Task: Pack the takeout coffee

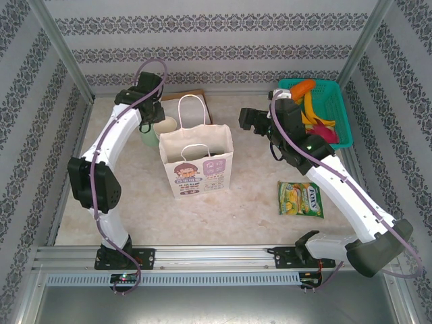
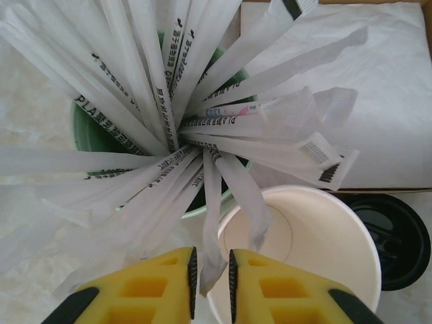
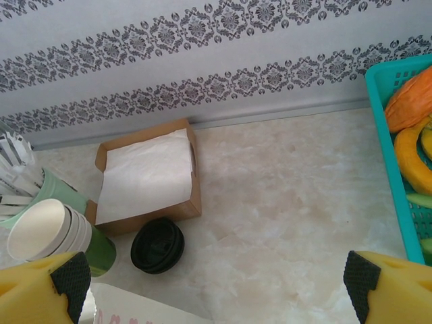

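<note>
A round black lid (image 3: 157, 245) lies on the marble table, just in front of the cardboard box, with no cup under it. The same lid (image 2: 398, 239) sits at the right edge of the left wrist view, beside the cream cups. My left gripper (image 2: 212, 283) hovers over the pale green cup of white wrapped sticks (image 2: 94, 131), its jaws nearly together with one wrapped stick (image 2: 212, 202) between the pads. My right gripper (image 3: 216, 297) is wide open over bare table, to the right of the lid and holding nothing.
A paper carrier bag (image 1: 197, 162) stands mid-table with its handles up. The stack of cream cups (image 3: 42, 229) and a cardboard box of napkins (image 3: 145, 172) sit at the back left. A teal basket (image 1: 324, 101) of fruit is at the back right, and a snack packet (image 1: 301, 198) lies near the right arm.
</note>
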You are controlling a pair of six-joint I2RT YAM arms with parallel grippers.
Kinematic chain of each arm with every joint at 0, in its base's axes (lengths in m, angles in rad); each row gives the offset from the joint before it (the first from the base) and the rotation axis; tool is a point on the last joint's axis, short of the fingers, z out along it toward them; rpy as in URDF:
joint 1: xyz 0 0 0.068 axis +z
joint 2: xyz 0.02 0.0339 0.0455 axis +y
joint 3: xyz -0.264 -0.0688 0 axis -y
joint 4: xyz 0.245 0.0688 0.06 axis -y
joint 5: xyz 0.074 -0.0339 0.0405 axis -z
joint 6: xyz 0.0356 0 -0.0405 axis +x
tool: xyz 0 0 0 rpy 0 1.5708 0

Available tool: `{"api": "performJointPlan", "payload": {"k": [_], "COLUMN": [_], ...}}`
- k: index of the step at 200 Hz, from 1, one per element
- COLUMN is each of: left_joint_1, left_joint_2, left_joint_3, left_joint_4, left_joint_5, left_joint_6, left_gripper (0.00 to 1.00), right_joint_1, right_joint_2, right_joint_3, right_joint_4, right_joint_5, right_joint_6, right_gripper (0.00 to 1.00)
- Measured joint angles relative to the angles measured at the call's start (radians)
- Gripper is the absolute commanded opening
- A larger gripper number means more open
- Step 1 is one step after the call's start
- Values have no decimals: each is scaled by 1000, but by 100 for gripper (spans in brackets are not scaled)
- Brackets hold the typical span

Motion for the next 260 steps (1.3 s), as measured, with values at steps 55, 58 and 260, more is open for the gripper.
{"api": "performJointPlan", "payload": {"k": [55,58,260], "left_joint_1": [0,0,0], "left_joint_2": [10,10,-532], "left_joint_3": [10,12,18], "left_joint_4": [-5,-6,-187], "left_joint_5": [-3,-3,119], "left_joint_6": [25,26,184], "left_gripper": [1,0,0], "right_joint_1": [0,0,0], "right_joint_2": [0,0,47], "right_joint_3": [0,0,27], "right_joint_4": [-8,-8,-12], "right_joint_5": [0,0,-35], "right_joint_6": [0,0,0], "right_gripper": [98,98,98]}}
